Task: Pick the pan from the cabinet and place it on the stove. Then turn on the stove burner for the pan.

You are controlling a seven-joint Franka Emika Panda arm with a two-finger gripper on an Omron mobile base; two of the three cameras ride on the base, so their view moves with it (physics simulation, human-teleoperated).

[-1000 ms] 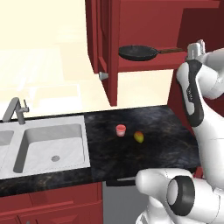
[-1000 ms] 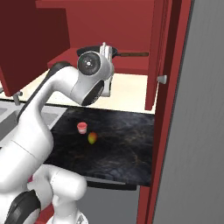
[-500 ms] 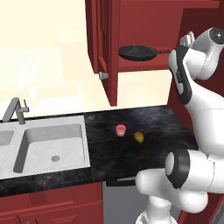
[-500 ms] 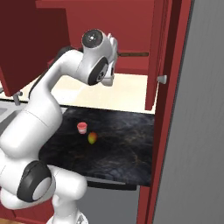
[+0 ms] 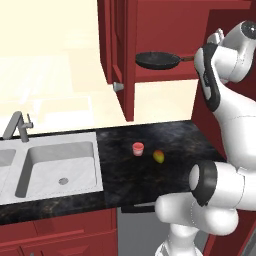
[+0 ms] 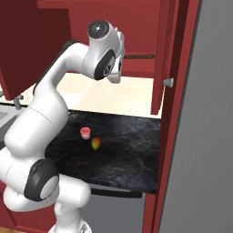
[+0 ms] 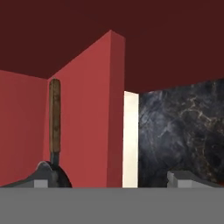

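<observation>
The pan [image 5: 157,60] sits on the floor of the open cabinet [image 5: 165,30], its brown handle pointing right toward the robot's wrist. In the hand view the handle [image 7: 54,124] runs up beside the left fingertip, not between the fingers [image 7: 43,180], which are spread wide and hold nothing. The cabinet door [image 5: 124,60] hangs open to the pan's left. Below, on the dark table [image 5: 165,165], a small red cup [image 5: 138,148] stands near a yellow-green fruit [image 5: 158,156], with the sink [image 5: 60,167] further left.

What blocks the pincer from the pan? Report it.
Nothing visible does. The cabinet door stands open, the pan lies on its shelf, and the open pincer sits by the handle.
</observation>
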